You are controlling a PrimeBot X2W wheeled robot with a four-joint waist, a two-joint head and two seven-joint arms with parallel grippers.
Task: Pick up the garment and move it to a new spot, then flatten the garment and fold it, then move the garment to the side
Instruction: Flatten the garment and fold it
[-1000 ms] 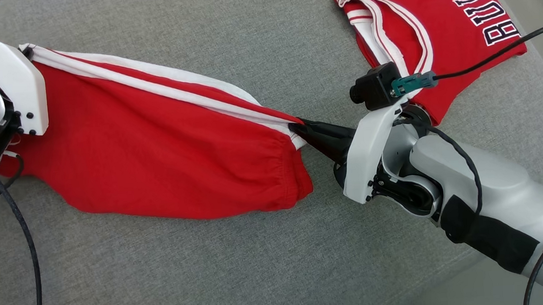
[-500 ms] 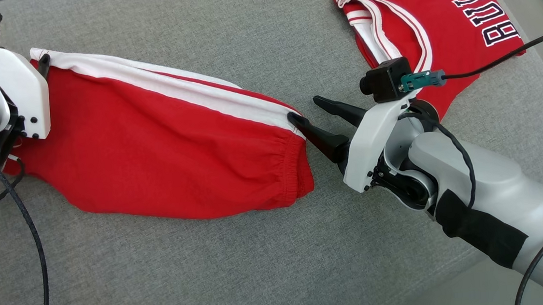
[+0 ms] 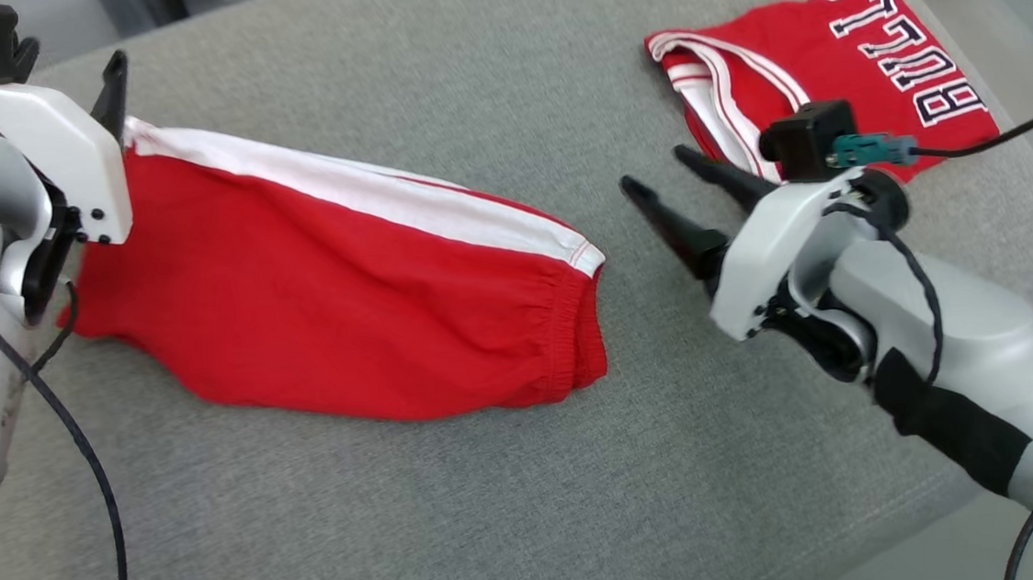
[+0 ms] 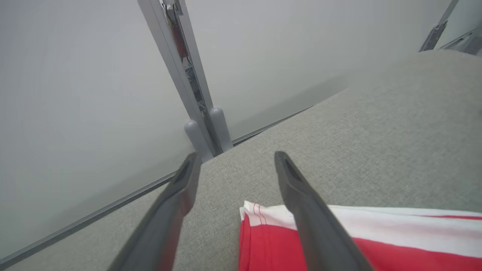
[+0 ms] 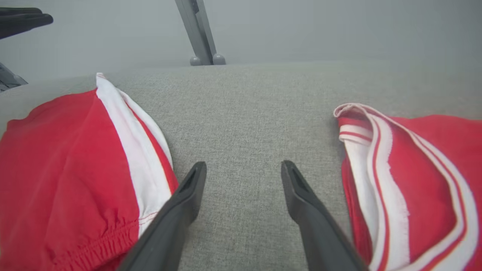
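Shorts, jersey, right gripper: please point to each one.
shorts [image 3: 323,296], head view, red middle panel.
jersey [image 3: 802,51], head view, red cloth left of lettering.
right gripper [image 3: 654,168], head view, midway between its open fingertips.

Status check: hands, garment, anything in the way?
Left hand, right hand open, empty. Red shorts lie on grey cushion between them. Red jersey beside right hand, apart.

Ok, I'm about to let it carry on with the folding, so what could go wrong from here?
The shorts lie rumpled, not flat, so folding now may trap wrinkles. The open right fingers sit between shorts and jersey, so a sloppy reach could catch the jersey. One of the left fingers hangs by the shorts' corner and might drag it.
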